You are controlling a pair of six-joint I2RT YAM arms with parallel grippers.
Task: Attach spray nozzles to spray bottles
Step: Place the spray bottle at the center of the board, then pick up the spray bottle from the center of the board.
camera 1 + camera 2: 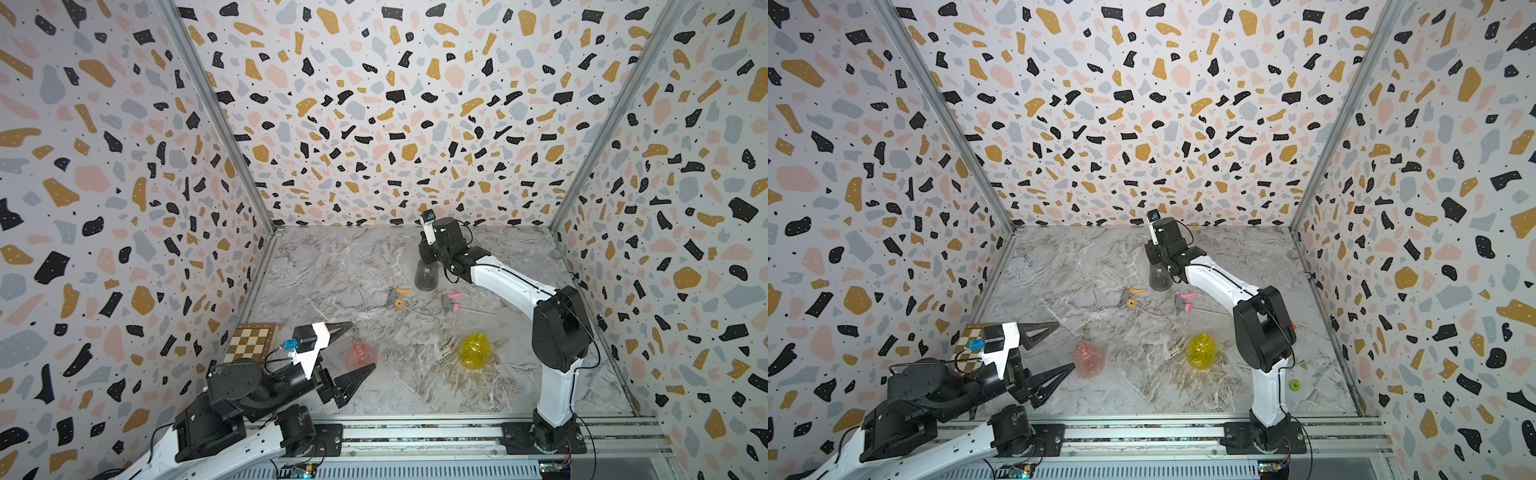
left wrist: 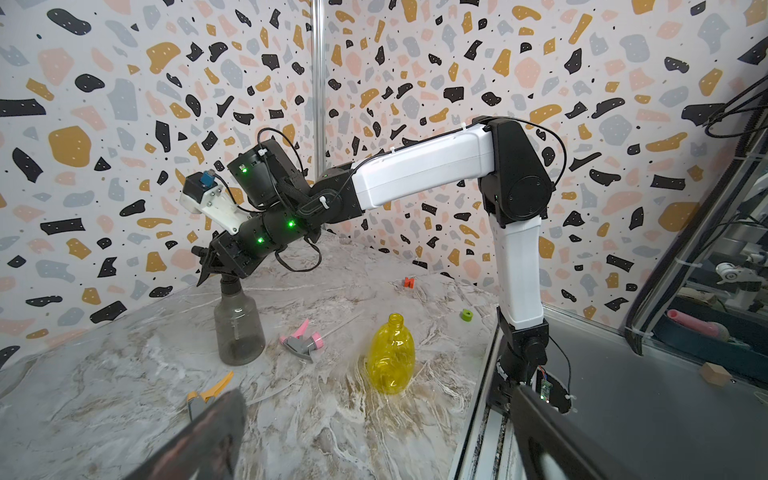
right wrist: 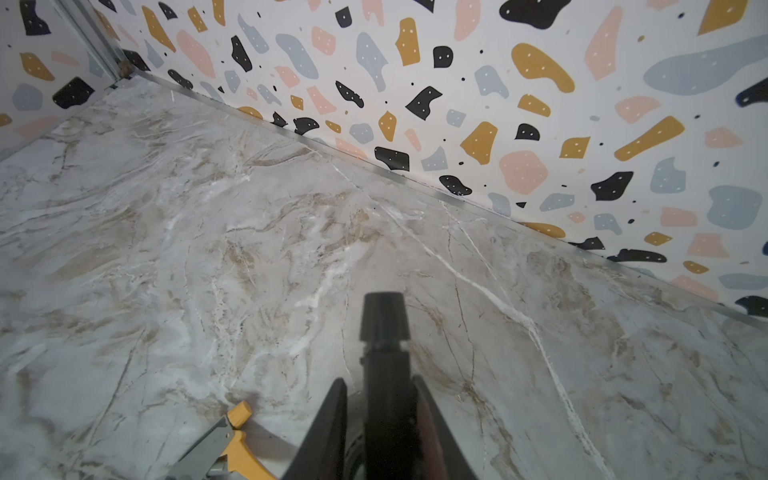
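The smoky grey bottle (image 1: pixel 426 276) (image 1: pixel 1160 279) (image 2: pixel 240 328) stands upright at the back of the table with the black nozzle (image 2: pixel 208 253) (image 3: pixel 384 332) on its neck. My right gripper (image 1: pixel 428 259) (image 1: pixel 1156 259) (image 3: pixel 379 378) straddles that nozzle, jaws slightly parted, with a gap on one side. The grey-and-orange nozzle (image 1: pixel 397 296) (image 2: pixel 208 392) (image 3: pixel 224 449) and the grey-and-pink nozzle (image 1: pixel 451 302) (image 2: pixel 301 341) lie loose just in front. Nearer the front stand the pink bottle (image 1: pixel 362 354) (image 1: pixel 1088 359) and the yellow bottle (image 1: pixel 475 351) (image 2: pixel 391 353), both uncapped. My left gripper (image 1: pixel 362 345) (image 1: pixel 1066 344) (image 2: pixel 376 395) hovers wide open and holds nothing, next to the pink bottle.
A small chessboard (image 1: pixel 253 340) (image 1: pixel 967 345) lies at the front left under the left arm. A green ring (image 1: pixel 1295 385) (image 2: pixel 467 315) and a small red piece (image 2: pixel 409 282) sit near the right wall. Patterned walls close three sides; the arms' rail (image 1: pixel 415 432) runs along the front.
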